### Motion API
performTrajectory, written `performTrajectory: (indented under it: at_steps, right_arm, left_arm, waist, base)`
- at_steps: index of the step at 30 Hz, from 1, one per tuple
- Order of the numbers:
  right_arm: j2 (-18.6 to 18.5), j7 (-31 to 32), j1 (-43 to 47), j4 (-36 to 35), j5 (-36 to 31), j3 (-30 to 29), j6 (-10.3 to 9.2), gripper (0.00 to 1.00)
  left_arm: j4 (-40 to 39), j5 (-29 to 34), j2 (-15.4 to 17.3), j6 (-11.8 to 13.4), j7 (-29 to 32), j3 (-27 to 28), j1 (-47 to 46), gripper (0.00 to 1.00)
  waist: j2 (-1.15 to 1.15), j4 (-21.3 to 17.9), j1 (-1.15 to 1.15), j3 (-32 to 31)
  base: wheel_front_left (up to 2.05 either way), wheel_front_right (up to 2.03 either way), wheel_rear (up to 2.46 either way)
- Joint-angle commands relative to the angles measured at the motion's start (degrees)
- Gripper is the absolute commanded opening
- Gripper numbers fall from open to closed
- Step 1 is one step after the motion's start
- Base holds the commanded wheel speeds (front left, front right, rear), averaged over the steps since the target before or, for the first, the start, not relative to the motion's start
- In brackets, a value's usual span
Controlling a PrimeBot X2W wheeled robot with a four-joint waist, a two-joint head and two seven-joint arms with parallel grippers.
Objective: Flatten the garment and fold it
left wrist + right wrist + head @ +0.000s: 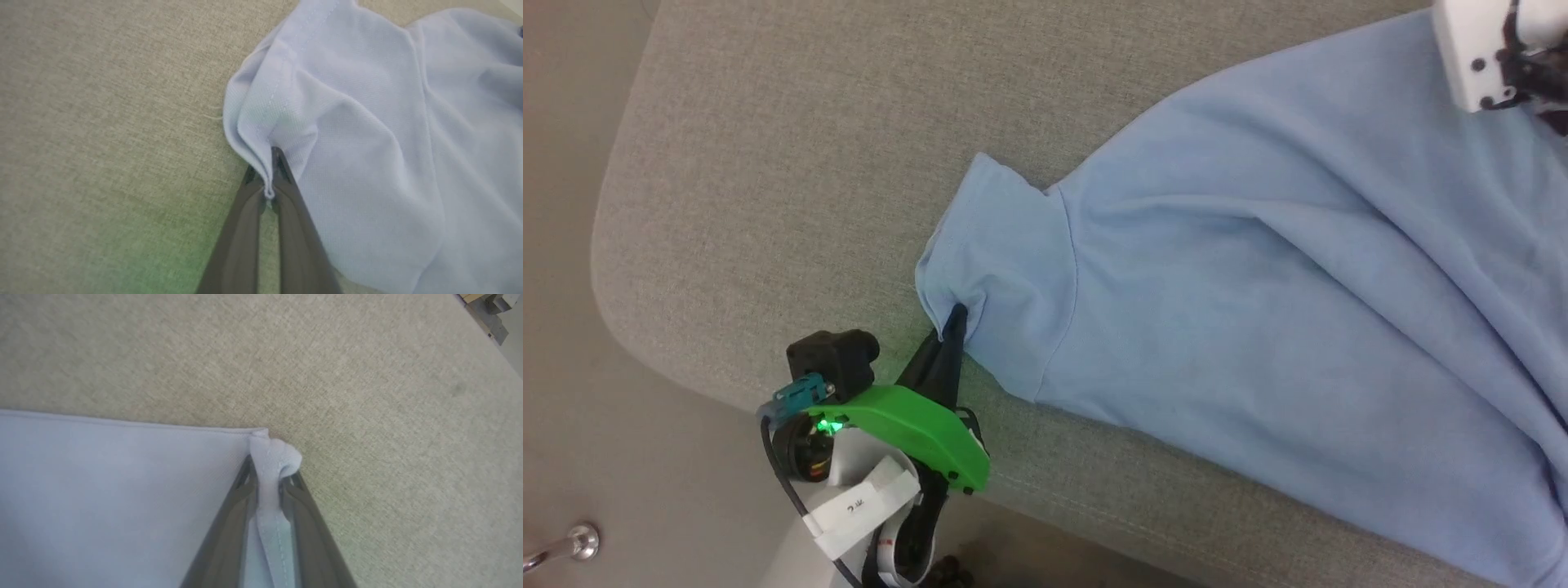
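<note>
- Between your left fingers point(276, 167), clenched shut, sits the garment's point(1258, 286) sleeve hem.
- Your right fingers point(250, 477) pinch its bunched corner, cloth spreading to their left.

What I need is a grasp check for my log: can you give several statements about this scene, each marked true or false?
1. The left end effector grips the collar of the shirt. False: it is shut on the edge of a sleeve.
2. The right end effector is shut on a hem corner. True.
3. The shirt lies on a grey fabric surface. True.
4. The shirt lies smooth and flat. False: it is visibly rumpled.
</note>
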Motion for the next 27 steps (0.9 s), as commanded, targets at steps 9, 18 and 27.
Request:
performTrajectory:
  at_steps: [9,18,27]
  right_arm:
    - [0.6,-13.0,6.6,-7.2,8.9,-8.7,-0.08,0.00]
    - [0.0,-22.3,27.1,-25.2,18.9,-19.2,-0.08,0.00]
    - [7.3,-22.8,54.7,-38.8,21.6,-29.5,-0.08,0.00]
  left_arm:
    - [0.6,0.4,3.2,1.2,1.3,1.8,0.1,0.00]
    - [-1.8,-0.3,5.4,4.3,2.7,4.6,4.7,0.00]
    - [-2.9,-1.0,5.9,5.5,3.8,5.0,8.4,0.00]
  waist:
    - [0.00,-7.7,-0.01,-10.6]
    - [0.00,-17.1,-0.01,-20.0]
    - [0.00,-22.5,-0.01,-24.8]
  base:
    - [0.00,0.00,0.00]
    - [0.00,0.00,0.00]
    - [0.00,0.00,0.00]
